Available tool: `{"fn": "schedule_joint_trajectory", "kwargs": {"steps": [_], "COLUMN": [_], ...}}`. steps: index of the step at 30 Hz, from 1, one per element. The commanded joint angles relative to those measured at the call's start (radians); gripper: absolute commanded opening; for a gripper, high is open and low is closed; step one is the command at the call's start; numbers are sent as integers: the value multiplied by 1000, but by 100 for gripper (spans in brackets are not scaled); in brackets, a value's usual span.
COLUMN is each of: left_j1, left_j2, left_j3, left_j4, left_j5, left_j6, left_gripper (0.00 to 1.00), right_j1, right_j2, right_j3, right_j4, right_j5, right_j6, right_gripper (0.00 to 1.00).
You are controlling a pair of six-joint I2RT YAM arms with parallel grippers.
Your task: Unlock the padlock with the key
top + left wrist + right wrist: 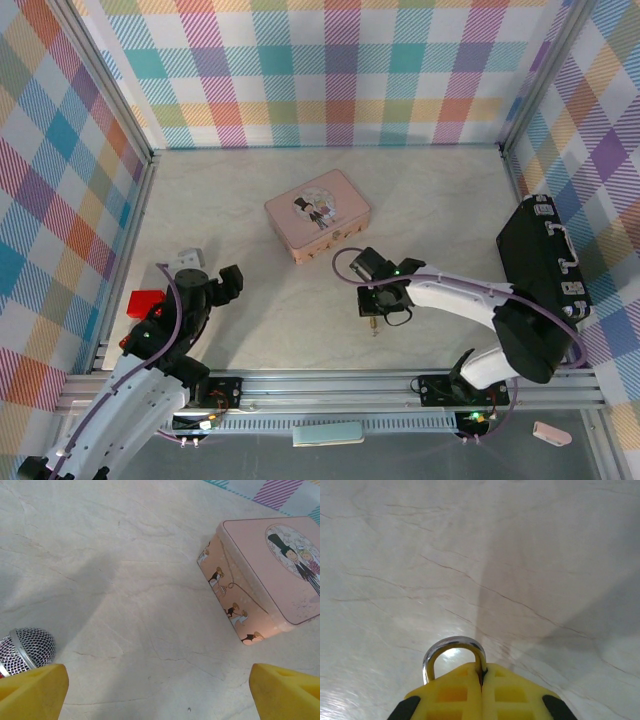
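At the left of the table (270,320), the left gripper (160,694) is held well above the surface with its yellow fingers spread wide and nothing between them. A mesh-headed microphone (29,647) lies close beside one finger. Further right, the pink tin (270,575) is seen lying flat with its lid shut, apart from both arms. Right of centre, the right gripper (481,675) is pressed together on the padlock (453,641). The padlock's silver shackle is seen poking out past the fingertips, with one leg running down between them, and the brass body is hidden by the fingers. Whether the shackle is sprung cannot be told. It is judged that the grasping of the padlock and the insertion of the key have been done. The turning of the key is judged to be left. At the far right, a black case (540,290) stands by the right wall.
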Motion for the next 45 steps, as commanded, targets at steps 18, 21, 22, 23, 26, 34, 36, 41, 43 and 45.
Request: {"fn": "schedule_joint_trajectory", "kwargs": {"steps": [18,21,22,23,26,34,36,41,43,45], "left_j1": [8,7,6,6,6,6,6,7,6,8], "left_j2": [-36,-32,-29,-25,-11,68,101,212,262,324], "left_j3": [-12,-10,-8,-7,3,55,80,127,133,138], "left_j4": [-23,-17,-16,-13,-8,24,41,118,170,234], "left_j5": [-21,-18,-16,-15,-12,-48,-95,-278,-359,-436], "left_j6": [-3,-6,-6,-6,-4,7,11,31,50,82], "left_gripper": [94,94,94,94,94,100,100,100,100,100], "right_j1": [48,48,48,48,48,48,46,30,10,-23], "right_j2": [146,134,131,128,112,-48,-113,-261,-307,-344], "right_j3": [131,130,130,131,136,212,224,183,134,63], "right_j4": [24,18,15,11,0,-127,-131,-13,89,225], "right_j5": [-12,-11,-10,-10,-10,127,229,493,542,567], "right_j6": [4,-4,-6,-8,-19,-169,-233,-362,-424,-489], "right_gripper": [12,18,18,19,21,32,39,72,86,95]}}
